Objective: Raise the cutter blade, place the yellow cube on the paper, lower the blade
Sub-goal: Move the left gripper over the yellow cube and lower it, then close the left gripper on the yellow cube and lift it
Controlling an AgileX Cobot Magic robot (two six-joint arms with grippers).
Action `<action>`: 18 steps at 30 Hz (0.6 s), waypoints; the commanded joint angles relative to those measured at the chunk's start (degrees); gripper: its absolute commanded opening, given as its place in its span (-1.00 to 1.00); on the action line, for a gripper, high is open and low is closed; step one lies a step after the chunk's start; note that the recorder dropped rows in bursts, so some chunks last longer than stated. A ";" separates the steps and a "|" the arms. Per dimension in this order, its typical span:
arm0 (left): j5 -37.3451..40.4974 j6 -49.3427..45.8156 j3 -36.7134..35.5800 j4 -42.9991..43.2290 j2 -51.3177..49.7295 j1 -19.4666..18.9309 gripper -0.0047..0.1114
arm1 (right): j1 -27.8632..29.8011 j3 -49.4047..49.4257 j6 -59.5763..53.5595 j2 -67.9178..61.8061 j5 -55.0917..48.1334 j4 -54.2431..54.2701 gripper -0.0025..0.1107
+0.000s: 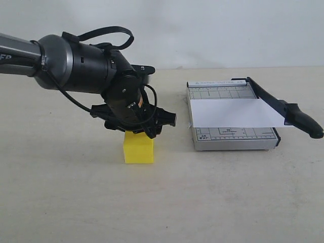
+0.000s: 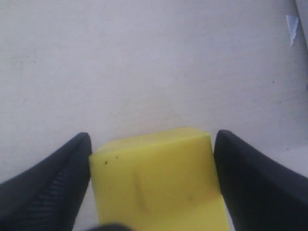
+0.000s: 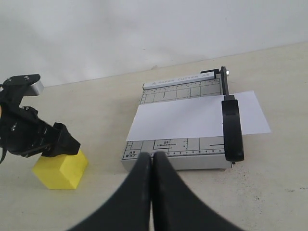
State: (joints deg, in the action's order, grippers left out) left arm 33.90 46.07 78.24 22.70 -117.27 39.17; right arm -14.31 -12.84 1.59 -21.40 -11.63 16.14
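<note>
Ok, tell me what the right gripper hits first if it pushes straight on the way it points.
Probably the front edge of the cutter base, short of the paper, though how high the right gripper rides is unclear.

yellow cube (image 1: pixel 138 148) matte (few dark specks), cutter blade (image 1: pixel 298 119) semi-gloss black plastic, paper (image 1: pixel 233 112) smooth, table (image 1: pixel 202 192) matte

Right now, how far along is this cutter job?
Done: the cutter blade looks raised off its base. In hand: the left end effector straddles the yellow cube, which sits on the table, grip unconfirmed. Left: set the cube on the paper, lower the blade.
</note>
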 commanded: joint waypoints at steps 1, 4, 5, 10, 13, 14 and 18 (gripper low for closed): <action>0.65 -0.29 0.30 0.15 -0.04 0.09 0.22 | -0.14 0.15 -0.19 0.09 0.25 0.05 -0.96; 1.39 -0.52 0.30 -1.09 -0.04 0.09 0.22 | -0.14 0.15 -0.19 0.09 0.25 0.05 -0.96; 1.78 -0.52 0.30 -1.14 -0.04 0.09 0.22 | -0.14 0.15 -0.19 0.09 0.25 0.05 -0.96; 2.01 -0.77 0.30 -1.14 -0.04 0.09 0.35 | -0.14 0.15 -0.19 0.09 0.25 0.05 -0.96; 1.76 -0.77 0.30 -1.14 -0.04 0.09 0.52 | -0.14 0.15 -0.19 0.09 0.25 0.05 -0.96; 1.77 -0.77 0.30 -1.14 -0.04 0.09 0.55 | -0.14 0.15 -0.19 0.09 0.25 0.05 -0.96; 1.54 -0.77 0.30 -1.14 -0.04 0.09 0.56 | -0.14 0.15 -0.19 0.09 0.25 0.05 -0.96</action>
State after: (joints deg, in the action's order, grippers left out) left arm 35.59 45.52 78.28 21.85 -117.27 39.17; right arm -14.31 -12.84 1.61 -21.40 -11.63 16.14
